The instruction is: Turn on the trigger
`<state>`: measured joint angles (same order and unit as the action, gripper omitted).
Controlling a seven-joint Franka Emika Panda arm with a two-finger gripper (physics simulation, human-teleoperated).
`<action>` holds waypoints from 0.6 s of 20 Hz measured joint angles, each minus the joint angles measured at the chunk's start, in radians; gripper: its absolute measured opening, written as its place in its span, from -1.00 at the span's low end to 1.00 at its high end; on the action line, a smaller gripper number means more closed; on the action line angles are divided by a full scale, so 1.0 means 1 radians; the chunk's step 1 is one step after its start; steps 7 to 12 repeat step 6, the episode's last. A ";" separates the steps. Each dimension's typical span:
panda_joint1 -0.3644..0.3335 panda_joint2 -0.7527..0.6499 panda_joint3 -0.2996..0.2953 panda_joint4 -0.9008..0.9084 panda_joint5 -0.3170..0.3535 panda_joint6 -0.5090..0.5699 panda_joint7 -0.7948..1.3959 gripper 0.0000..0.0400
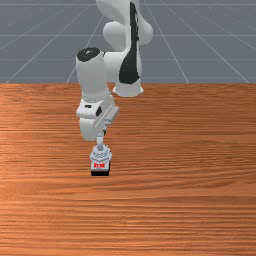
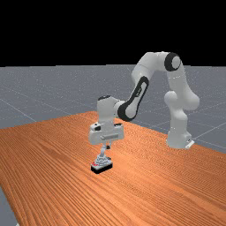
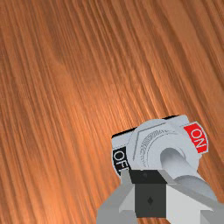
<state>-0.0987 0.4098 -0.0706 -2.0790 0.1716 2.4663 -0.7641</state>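
if the closed gripper (image 3: 149, 177) slips past the lever (image 3: 175, 162), the switch (image 1: 100, 156) may not turn on.

the switch rests on the wooden table (image 1: 190, 200), directly below the hand; its red "on" label (image 3: 197, 137) faces the front view's camera. the fingers appear to be together and clamped on nothing, their tips beside the lever, on the side of the black "off" label (image 3: 120, 162); contact cannot be confirmed. the next step is probably a sideways push toward "on". possible faults: tips set too high skim over the rounded lever; an off-line push rolls them around it; excess downward travel jams them on the housing; a short stroke leaves the lever partway.
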 joint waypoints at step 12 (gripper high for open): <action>-0.028 0.022 0.033 0.047 0.001 0.018 -0.143 -1.00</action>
